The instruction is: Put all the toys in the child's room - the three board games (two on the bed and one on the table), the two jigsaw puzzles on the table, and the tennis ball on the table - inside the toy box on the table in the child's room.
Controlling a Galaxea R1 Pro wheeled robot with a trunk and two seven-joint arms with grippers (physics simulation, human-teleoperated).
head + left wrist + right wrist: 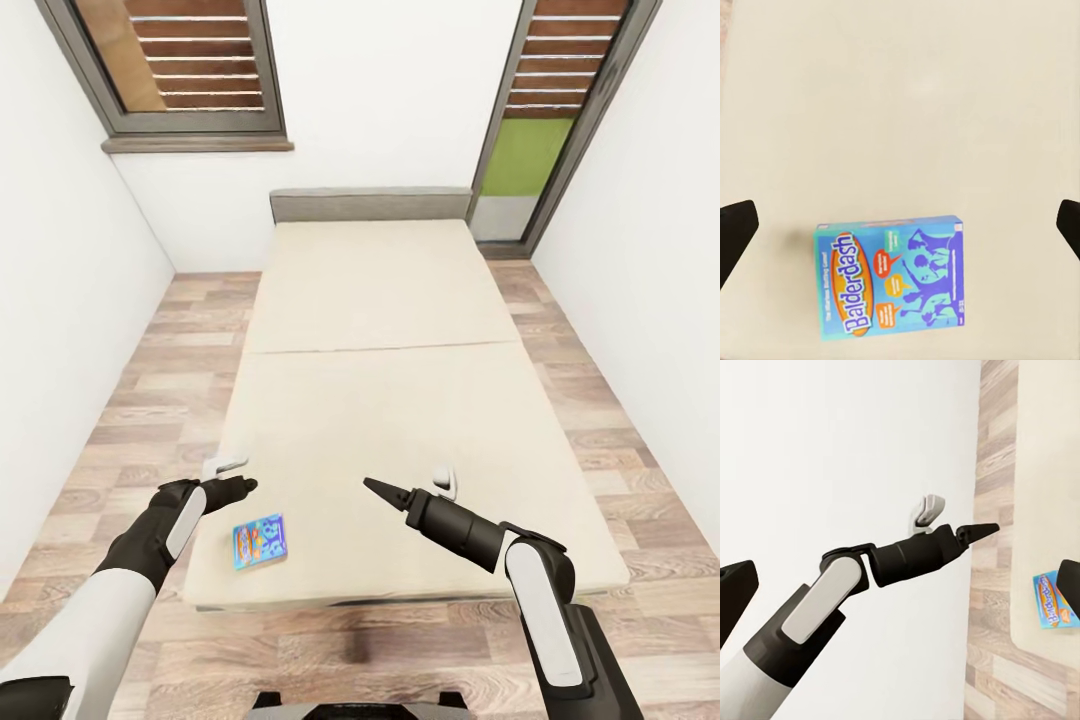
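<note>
A small blue-teal board game [260, 541] lettered "Balderdash" lies flat near the front left corner of the beige bed [380, 330]. My left gripper [245, 486] hovers just above and behind it, open; in the left wrist view the box [891, 277] lies below and between the spread black fingertips [736, 221]. My right gripper [376, 488] hangs over the bed's front middle, open and holding nothing. The right wrist view looks sideways at the left gripper [982, 531], with the board game [1054, 601] on the mattress edge.
The bed's grey headboard [370, 205] stands against the far white wall between two dark-framed windows [185, 65]. Wood-plank floor [150, 400] runs along both sides of the bed, with white walls close on left and right.
</note>
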